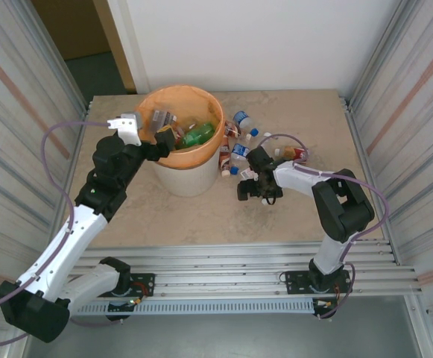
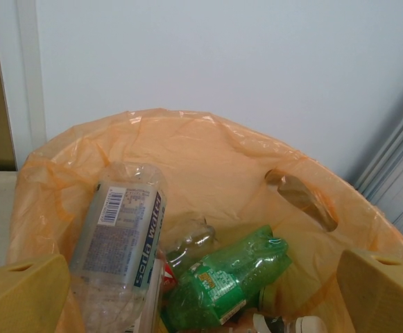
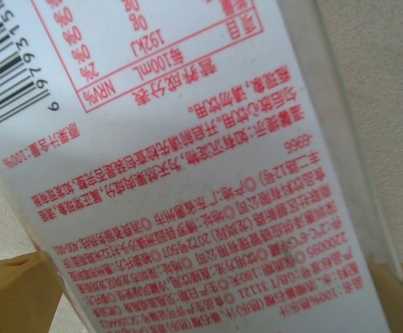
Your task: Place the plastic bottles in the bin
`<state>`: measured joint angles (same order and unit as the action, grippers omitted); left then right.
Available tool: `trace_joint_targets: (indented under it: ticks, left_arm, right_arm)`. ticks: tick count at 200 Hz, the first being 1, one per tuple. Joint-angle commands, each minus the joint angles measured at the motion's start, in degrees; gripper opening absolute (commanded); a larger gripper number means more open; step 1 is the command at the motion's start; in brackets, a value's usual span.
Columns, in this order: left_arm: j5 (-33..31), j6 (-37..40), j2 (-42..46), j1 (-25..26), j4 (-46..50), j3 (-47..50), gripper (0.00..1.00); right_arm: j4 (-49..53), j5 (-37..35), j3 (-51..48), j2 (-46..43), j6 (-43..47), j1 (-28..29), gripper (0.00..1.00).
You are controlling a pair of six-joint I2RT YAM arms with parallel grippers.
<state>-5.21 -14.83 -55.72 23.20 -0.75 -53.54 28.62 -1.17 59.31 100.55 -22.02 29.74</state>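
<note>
Standing over the table, I see the left gripper [image 1: 164, 140] hanging at the 9 o'clock rim of the bin [image 1: 190, 179], jaws spread wide and holding nothing. Below it a clear bottle [image 2: 121, 236] and a green bottle [image 2: 225, 277] already lie in the orange liner. At the bin's 3 o'clock, loose bottles [image 1: 240, 142] are scattered on the table [image 1: 201, 216]. The right gripper [image 1: 252, 190] is down at the near end of that scatter, clearly the closer arm. Its jaws are fully apart and astride a white-labelled bottle [image 3: 187, 173]. I cannot tell whether either pad touches it. In the wrist view the bottle's long axis runs about 11 to 5 o'clock, passing between the fingers, so closing them should grip it across its width. From that gripper the bin sits at roughly 10 o'clock, near, so I judge the carry to be a lift up and left over the rim.
</note>
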Motion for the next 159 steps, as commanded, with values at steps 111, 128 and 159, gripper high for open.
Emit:
trace_joint_targets:
  ticks: [111, 128, 159]
  left_arm:
    - [-0.5, -1.1, -0.1, -0.7, -1.9, -0.3, 0.99]
    - [-0.5, -1.1, -0.2, -0.7, -1.8, -0.3, 0.99]
    - [-0.5, -1.1, -0.2, -0.7, -1.7, -0.3, 0.99]
  right_arm:
    - [-5.3, -1.0, 1.3, 1.8, 6.3, -3.7, 0.93]
    - [-6.0, 0.0, 1.3, 2.1, 6.4, -3.5, 0.93]
    - [-5.4, 0.2, 2.1, 2.7, 6.6, -2.9, 0.84]
